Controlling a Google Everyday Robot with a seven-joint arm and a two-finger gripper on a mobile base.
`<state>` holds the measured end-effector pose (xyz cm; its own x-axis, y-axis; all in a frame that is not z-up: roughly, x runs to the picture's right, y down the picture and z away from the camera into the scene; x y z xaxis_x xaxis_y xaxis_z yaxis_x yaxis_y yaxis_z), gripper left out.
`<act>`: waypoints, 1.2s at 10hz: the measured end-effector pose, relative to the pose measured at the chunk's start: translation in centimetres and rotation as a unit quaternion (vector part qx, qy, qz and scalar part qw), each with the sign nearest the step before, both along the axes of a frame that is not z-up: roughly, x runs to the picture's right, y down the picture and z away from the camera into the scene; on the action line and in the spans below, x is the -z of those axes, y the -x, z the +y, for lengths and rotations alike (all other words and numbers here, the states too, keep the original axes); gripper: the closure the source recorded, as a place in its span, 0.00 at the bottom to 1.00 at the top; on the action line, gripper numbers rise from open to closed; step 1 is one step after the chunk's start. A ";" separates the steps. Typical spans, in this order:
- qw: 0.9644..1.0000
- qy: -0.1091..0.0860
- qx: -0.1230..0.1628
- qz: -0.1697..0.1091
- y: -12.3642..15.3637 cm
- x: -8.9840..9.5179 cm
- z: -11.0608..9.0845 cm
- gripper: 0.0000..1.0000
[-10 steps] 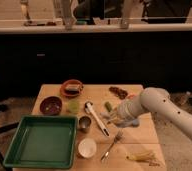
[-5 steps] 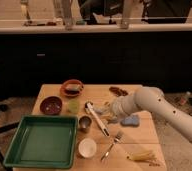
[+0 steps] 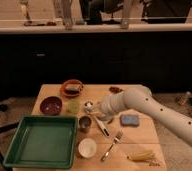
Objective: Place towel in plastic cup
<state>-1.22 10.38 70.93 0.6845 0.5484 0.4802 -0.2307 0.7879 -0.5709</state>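
I am watching the end effector (image 3: 95, 108) hovering low over the wooden counter (image 3: 49, 92), closed fully; I am reading the greyish bunch at its tip as the thin grey-blue towel (image 3: 100, 113), though I cannot be sure. The small pale green translucent plastic cup (image 3: 74, 106) is standing upright just beside it, toward the dark red round bowl (image 3: 51, 105), so I am judging that a short sideways carry over the rim is coming

High oblique view; table (image 3: 141, 136) and gripper (image 3: 94, 107) centred
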 end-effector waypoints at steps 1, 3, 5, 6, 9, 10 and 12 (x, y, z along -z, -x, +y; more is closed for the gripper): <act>1.000 -0.001 -0.001 -0.005 1.6 0.0 -0.3 1.00; 1.000 -0.001 -0.009 -0.012 3.2 -0.1 -1.0 1.00; 1.000 0.000 -0.011 -0.015 3.6 -0.1 -1.1 1.00; 1.000 -0.001 -0.011 -0.014 3.5 -0.1 -1.1 1.00; 1.000 0.000 -0.011 -0.014 3.6 -0.1 -1.1 1.00; 1.000 -0.001 -0.012 -0.014 3.5 -0.2 -1.2 1.00; 0.999 -0.009 -0.031 -0.012 3.6 -0.5 -1.7 1.00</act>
